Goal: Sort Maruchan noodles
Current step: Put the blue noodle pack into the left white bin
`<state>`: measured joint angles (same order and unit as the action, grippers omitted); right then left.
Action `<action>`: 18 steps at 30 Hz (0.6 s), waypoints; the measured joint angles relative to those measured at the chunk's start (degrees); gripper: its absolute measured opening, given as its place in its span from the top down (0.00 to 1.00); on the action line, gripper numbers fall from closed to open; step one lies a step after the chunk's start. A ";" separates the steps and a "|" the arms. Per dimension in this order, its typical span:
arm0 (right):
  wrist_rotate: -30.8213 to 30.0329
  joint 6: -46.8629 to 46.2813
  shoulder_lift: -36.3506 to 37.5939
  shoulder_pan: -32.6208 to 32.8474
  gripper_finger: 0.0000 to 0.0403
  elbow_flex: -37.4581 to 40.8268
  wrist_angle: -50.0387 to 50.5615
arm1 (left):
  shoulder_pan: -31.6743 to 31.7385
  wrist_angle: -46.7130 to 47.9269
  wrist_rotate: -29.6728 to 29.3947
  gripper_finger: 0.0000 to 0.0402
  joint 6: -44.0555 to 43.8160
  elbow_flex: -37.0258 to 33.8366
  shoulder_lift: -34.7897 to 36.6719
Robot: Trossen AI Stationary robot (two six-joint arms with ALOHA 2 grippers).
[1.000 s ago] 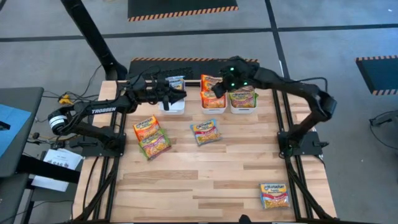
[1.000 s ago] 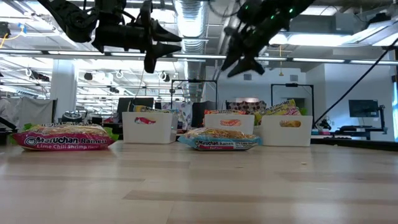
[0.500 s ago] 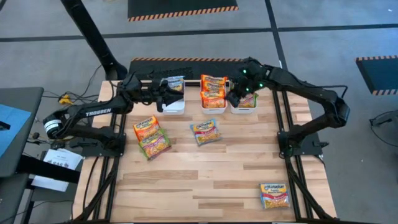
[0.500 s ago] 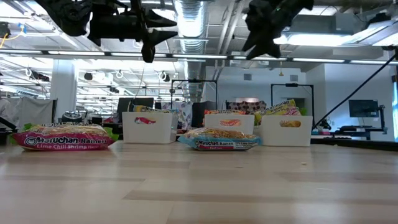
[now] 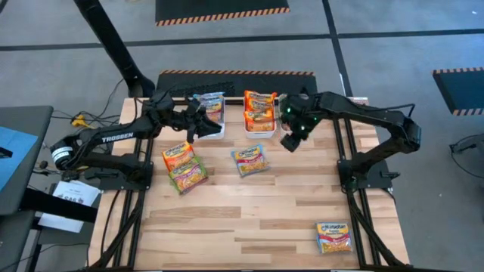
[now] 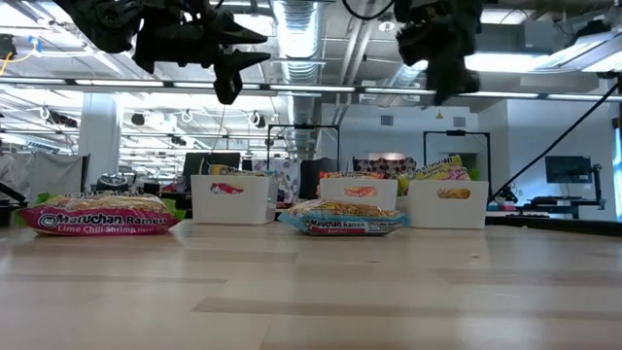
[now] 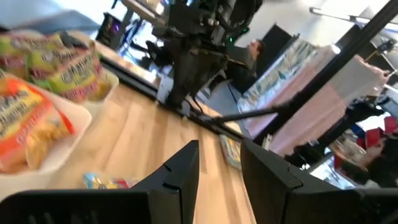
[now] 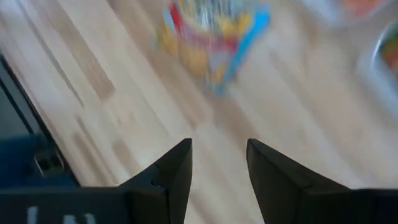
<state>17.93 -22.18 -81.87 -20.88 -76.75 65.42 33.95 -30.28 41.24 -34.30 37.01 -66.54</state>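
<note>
**Between bins and loose packets: both grippers empty**

Above the table's far half, right gripper (image 5: 291,141) hangs just past the bins, fingers apart, holding nothing. Left gripper (image 5: 190,130) sits by the left bin (image 5: 215,130), fingers part open, also empty.

Judged step: reach for a next packet. Nearest to the right gripper is the blue-edged packet (image 5: 250,160); next move calls for descent over the near-corner packet, jaws spanning its width.

Remaining loose: orange packet (image 5: 178,155), green packet (image 5: 187,175), blue-edged packet.

Right wrist view shows the blue-edged packet ahead of the fingers; low view hides the near-corner packet

wooden table (image 5: 249,219) with noodle packets (image 5: 251,160), bins (image 5: 209,130)
</note>
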 joint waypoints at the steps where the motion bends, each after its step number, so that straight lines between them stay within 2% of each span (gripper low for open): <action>1: 0.02 -0.79 -0.09 0.85 0.55 0.04 2.61 | 0.00 0.50 0.25 0.74 -0.01 0.00 0.00; 10: 0.09 -12.33 0.04 13.91 0.39 0.04 15.81 | 0.00 1.45 2.04 0.74 0.61 0.00 0.00; 18: 0.13 -34.54 0.04 27.47 0.36 3.31 16.22 | 0.00 1.43 4.15 0.74 0.61 0.00 -0.02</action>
<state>18.06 -56.72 -81.82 6.59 -73.44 81.64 33.95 -28.86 45.38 -33.69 37.01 -66.57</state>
